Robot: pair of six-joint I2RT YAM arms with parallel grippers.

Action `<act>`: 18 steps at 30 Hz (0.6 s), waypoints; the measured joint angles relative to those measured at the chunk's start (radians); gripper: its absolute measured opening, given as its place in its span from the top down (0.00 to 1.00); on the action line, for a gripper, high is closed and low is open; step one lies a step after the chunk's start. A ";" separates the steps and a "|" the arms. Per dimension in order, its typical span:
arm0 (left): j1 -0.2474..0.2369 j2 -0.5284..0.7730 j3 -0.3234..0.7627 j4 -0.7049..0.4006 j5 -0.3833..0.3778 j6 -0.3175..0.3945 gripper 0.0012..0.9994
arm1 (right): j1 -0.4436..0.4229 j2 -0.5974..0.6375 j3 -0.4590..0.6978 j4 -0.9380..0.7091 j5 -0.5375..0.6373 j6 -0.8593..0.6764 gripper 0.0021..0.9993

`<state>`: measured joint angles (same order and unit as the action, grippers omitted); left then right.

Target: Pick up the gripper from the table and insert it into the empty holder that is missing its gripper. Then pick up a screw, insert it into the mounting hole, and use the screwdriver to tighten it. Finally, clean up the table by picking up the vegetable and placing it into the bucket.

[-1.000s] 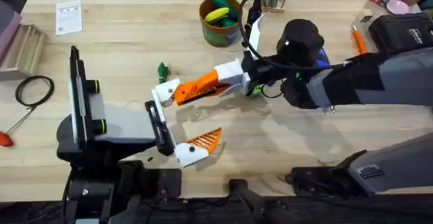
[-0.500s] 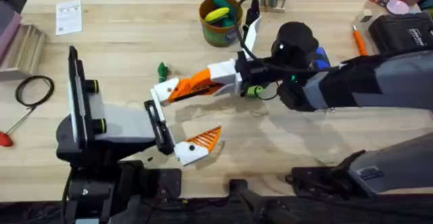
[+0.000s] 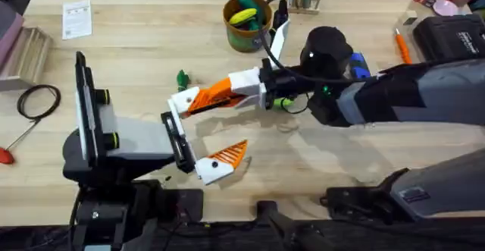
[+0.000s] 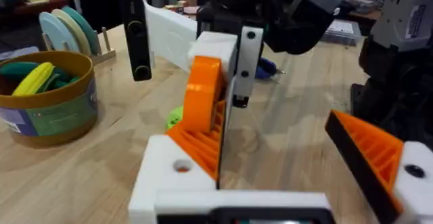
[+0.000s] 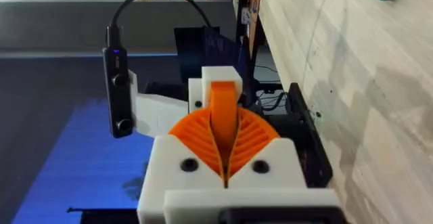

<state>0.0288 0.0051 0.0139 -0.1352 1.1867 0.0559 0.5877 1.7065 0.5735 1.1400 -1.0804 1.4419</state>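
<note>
At tabletop centre, our right gripper (image 3: 198, 99), fingers clamped on the gripper (image 3: 216, 93), has edged toward nine o'clock, now touching the holder (image 3: 184, 99); insertion under way. Left fingers spread, empty.

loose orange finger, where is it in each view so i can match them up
Overhead: the loose orange finger is mid-table, clamped in the right pincer, its tip at the left arm's white holder.
Left wrist: the finger stands upright at centre, just above the holder.
Right wrist: the finger is at centre, between the pincer's ribbed pads.
Shared landmark: the holder, probably the white block behind the finger in the right wrist view.
</note>
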 joint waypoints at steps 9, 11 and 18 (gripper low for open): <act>0.004 0.000 0.000 0.001 -0.011 -0.005 0.01 | 0.012 0.000 0.045 -0.093 -0.007 0.002 0.99; 0.005 0.000 0.000 0.002 -0.014 -0.005 0.01 | 0.011 0.000 0.059 -0.120 -0.017 -0.009 0.99; 0.008 0.000 0.000 0.004 -0.026 0.000 0.01 | 0.011 0.004 0.086 -0.146 -0.032 -0.046 0.99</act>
<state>0.0364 0.0052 0.0139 -0.1310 1.1604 0.0564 0.5991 1.7108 0.6591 0.9942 -1.1121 1.3959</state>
